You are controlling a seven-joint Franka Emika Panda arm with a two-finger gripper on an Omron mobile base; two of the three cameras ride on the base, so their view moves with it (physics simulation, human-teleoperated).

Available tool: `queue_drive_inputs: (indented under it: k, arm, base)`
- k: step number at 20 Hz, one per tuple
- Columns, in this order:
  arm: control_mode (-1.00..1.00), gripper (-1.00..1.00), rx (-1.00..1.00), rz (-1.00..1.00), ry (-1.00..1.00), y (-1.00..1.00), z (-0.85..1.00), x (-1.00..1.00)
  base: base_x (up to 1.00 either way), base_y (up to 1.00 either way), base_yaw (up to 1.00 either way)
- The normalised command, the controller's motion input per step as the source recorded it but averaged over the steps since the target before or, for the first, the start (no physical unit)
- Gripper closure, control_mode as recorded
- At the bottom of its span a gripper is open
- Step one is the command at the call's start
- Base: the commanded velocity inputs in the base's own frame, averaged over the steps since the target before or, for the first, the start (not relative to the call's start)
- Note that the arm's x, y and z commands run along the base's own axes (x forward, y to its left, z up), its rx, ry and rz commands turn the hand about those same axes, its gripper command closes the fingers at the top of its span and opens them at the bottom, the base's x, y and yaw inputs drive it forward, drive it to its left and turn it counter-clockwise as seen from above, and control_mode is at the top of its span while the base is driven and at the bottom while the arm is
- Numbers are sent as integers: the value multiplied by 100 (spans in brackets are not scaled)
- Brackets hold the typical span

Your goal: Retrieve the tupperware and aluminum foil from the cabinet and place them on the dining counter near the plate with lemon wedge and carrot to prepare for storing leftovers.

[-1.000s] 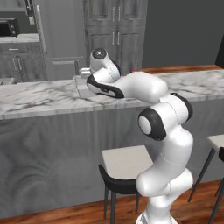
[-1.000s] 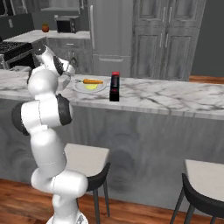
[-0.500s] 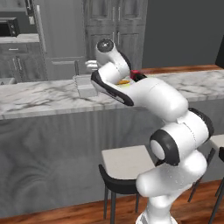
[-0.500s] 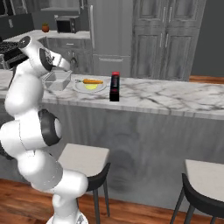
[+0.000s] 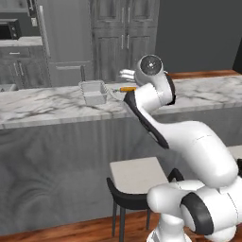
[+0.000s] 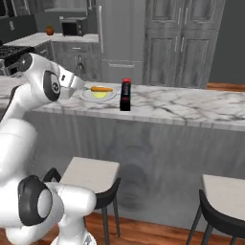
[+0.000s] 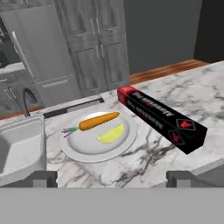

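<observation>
The clear tupperware (image 5: 93, 92) stands upright on the marble dining counter (image 5: 47, 106), left of the plate (image 7: 98, 140). On that plate lie the carrot (image 7: 98, 121) and the lemon wedge (image 7: 110, 133). Just right of the plate the aluminum foil (image 7: 162, 118), a black carton with a red end, lies flat on the counter. In the hand view my gripper (image 7: 111, 177) hovers above the counter's near edge, open, with nothing between its fingers. The tupperware (image 7: 17, 148) sits at its left. From the right base view the foil (image 6: 125, 94) sits beside the plate (image 6: 99, 94).
Black-and-white stools (image 5: 137, 175) (image 6: 91, 174) (image 6: 225, 196) stand under the counter's front. Tall grey panelled doors and a fridge fill the wall behind. A microwave (image 6: 72, 27) sits on the far worktop. Bare marble stretches right of the foil.
The hand has come off the tupperware, risen and pulled back from the counter with its jaws a little wider. The tupperware stays on the counter.
</observation>
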Motion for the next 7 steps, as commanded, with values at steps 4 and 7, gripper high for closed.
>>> queue_drive_inputs:
  k: [4, 7]
  arm:
    - [-100, -100, 1, 0, -33, -13, 59, -100]
    - [-100, -100, 0, 0, -33, 0, 66, -100]
  base:
    - [0, 0, 0]
    - [0, 0, 0]
